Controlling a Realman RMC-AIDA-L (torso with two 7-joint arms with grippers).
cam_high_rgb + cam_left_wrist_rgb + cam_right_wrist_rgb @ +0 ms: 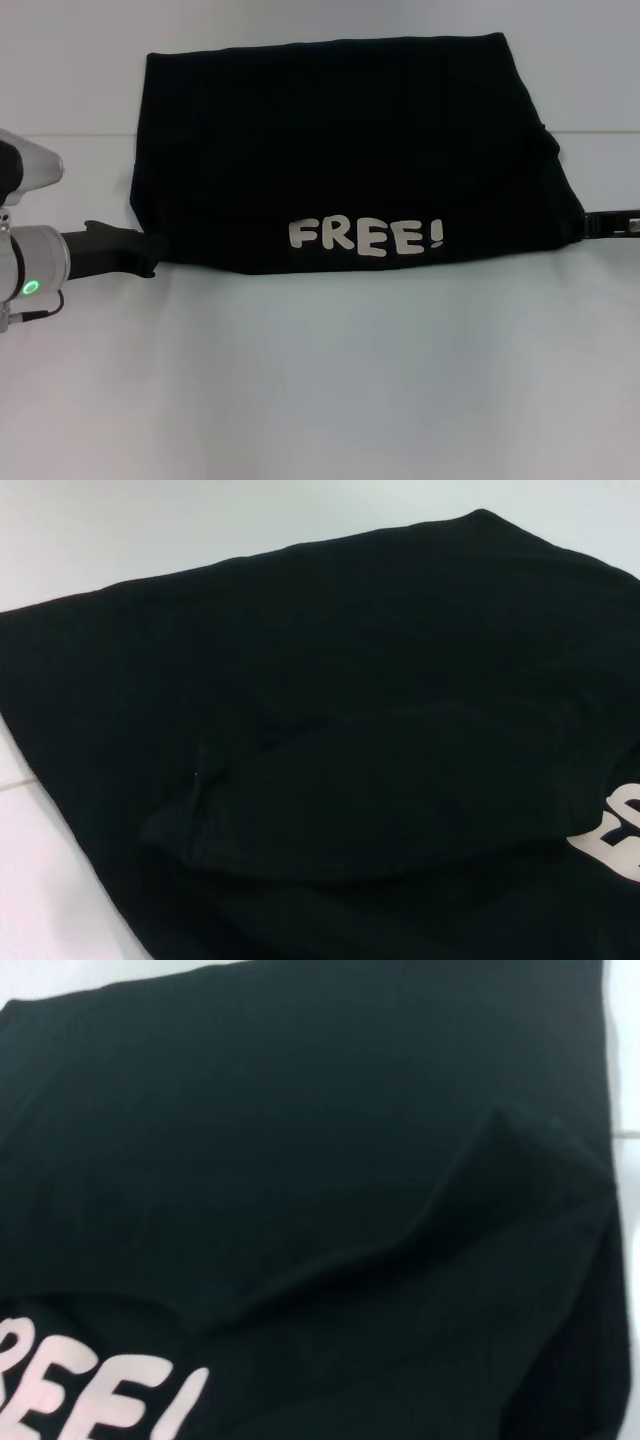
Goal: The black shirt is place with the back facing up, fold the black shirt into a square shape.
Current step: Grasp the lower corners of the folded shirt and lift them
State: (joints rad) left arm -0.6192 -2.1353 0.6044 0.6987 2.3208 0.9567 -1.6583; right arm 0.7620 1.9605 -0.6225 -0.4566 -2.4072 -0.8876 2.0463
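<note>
Black shirt (340,150) lies folded on the white counter (330,380), long side running left to right, "FREE!" along the near edge; left hand (150,255) and right hand (585,225) touch its near corners; I cannot tell their grip.

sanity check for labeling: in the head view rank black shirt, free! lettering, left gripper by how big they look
1. black shirt, by far the largest.
2. FREE! lettering and left gripper: they look similar, and the gripper sits nearer the camera, so not ranked.

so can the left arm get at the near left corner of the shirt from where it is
Yes: the left gripper is already at the black shirt's near left corner, with nothing between them. Its fingers aren't visible, so I cannot tell its grip.
</note>
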